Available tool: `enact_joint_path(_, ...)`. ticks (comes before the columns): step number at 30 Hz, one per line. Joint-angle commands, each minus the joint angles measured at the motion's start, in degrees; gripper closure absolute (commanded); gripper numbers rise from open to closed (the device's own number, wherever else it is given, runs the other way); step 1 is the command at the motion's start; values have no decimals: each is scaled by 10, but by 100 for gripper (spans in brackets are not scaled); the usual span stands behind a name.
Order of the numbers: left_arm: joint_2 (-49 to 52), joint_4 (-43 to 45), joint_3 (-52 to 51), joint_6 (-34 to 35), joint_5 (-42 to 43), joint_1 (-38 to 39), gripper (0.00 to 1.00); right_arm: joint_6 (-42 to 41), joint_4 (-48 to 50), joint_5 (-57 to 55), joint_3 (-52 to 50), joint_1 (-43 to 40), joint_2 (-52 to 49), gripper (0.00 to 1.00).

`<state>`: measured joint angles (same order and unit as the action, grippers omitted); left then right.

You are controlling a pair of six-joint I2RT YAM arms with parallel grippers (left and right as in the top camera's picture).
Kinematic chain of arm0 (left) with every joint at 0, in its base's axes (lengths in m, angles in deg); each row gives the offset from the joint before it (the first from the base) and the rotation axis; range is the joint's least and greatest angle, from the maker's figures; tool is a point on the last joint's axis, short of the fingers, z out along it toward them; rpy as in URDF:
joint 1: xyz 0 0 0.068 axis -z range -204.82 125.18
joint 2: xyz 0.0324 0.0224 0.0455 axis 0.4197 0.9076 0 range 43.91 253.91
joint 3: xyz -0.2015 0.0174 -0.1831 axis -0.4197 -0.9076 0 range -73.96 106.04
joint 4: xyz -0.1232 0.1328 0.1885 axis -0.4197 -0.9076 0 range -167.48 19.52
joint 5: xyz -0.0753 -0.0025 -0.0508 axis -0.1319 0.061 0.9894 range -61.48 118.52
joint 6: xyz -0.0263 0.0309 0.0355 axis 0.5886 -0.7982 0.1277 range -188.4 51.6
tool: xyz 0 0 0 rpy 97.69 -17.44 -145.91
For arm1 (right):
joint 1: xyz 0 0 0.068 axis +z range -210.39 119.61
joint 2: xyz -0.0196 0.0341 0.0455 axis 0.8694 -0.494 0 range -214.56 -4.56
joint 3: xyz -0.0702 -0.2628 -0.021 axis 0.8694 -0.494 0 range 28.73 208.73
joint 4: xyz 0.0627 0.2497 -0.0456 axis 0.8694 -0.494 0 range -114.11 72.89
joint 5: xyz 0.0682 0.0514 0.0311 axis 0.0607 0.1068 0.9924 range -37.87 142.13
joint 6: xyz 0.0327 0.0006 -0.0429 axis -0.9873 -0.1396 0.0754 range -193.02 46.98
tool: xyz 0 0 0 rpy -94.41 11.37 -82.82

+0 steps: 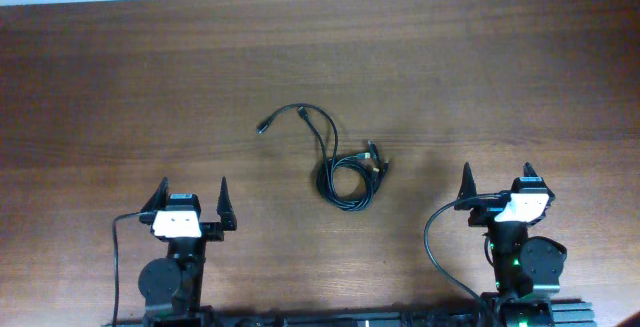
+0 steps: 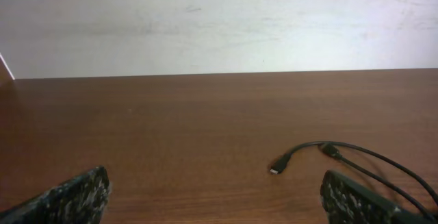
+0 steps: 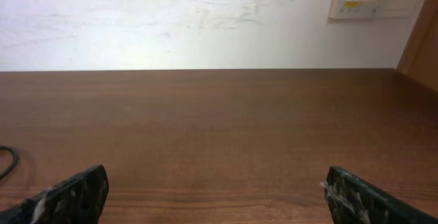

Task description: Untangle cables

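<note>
Well, above the table (image 1: 150, 87), your left gripper (image 1: 193, 182) and right gripper (image 1: 497, 167) both stand wide open, empty. The cables (image 1: 368, 162) lie between them, only the loose ends beyond the fingertips. Pinch the loose plug (image 1: 263, 125) with the left, pin the coil (image 1: 325, 182) with the right, then draw apart gently.

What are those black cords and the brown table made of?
The cables: probably rubber or plastic sheathing, matte black, as they curl in loose loops. The table: wood or wood-look laminate, smooth with a slight sheen. Grain streaks show, but which one is unclear.
</note>
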<state>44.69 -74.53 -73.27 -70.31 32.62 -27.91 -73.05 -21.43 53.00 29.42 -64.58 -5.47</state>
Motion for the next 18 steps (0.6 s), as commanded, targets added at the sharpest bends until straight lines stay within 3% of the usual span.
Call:
enact_joint_path(1, -4, 8, -2, 6, -9, -4, 1, -2, -2, -7, -4, 0, 7, 1)
enact_joint_path(18, -4, 14, -2, 6, -39, -4, 1, -2, -3, -7, -4, 0, 7, 1)
